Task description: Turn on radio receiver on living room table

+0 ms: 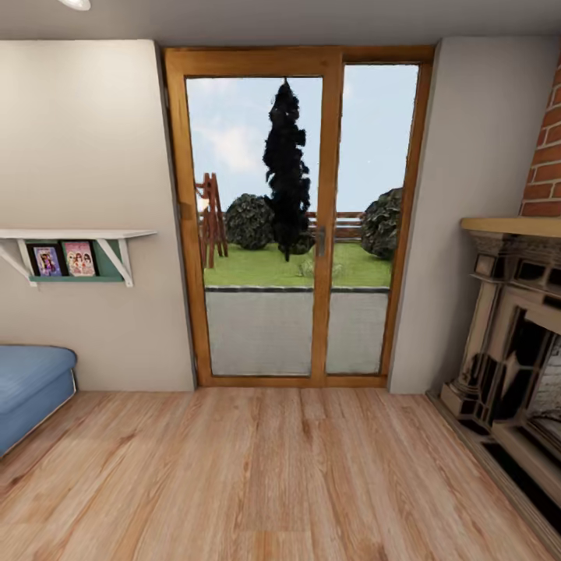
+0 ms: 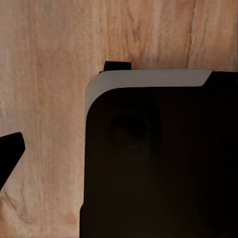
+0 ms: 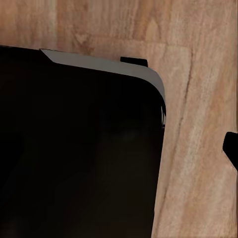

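Jaws: state cannot be told | living room: plank floor (image 1: 265, 475), blue sofa (image 1: 27, 389)

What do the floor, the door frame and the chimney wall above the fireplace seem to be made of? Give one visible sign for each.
Floor: light wood planks with a matte finish, shown by grain streaks and board seams.
Door frame: warm brown wood, probably varnished, with faint grain and a slight sheen.
Chimney wall: red brick, shown by staggered blocks with pale mortar lines.
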`<state>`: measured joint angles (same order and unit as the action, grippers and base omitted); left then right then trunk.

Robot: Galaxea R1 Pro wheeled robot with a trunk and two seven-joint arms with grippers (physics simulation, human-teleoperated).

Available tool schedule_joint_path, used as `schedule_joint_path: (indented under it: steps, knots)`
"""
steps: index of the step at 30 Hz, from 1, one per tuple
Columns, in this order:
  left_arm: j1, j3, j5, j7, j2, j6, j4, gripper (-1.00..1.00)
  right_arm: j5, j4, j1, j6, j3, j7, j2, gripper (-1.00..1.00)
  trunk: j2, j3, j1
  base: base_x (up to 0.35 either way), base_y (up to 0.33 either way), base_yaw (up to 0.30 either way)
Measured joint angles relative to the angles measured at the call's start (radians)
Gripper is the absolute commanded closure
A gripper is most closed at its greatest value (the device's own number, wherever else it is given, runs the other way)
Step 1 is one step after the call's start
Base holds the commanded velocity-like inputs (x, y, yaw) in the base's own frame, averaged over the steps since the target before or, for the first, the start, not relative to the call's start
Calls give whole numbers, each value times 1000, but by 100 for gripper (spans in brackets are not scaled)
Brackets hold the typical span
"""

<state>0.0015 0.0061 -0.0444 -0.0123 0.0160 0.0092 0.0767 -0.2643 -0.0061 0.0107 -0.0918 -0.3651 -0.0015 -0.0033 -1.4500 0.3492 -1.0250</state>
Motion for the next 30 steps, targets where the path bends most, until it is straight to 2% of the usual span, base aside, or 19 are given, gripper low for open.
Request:
schedule_joint_path:
  steps: [30]
  knots:
    - [0,0,0,1,2,0,-2,-100,0,0,0,0,0,0,-1,-100,0,0,0,324,0,273]
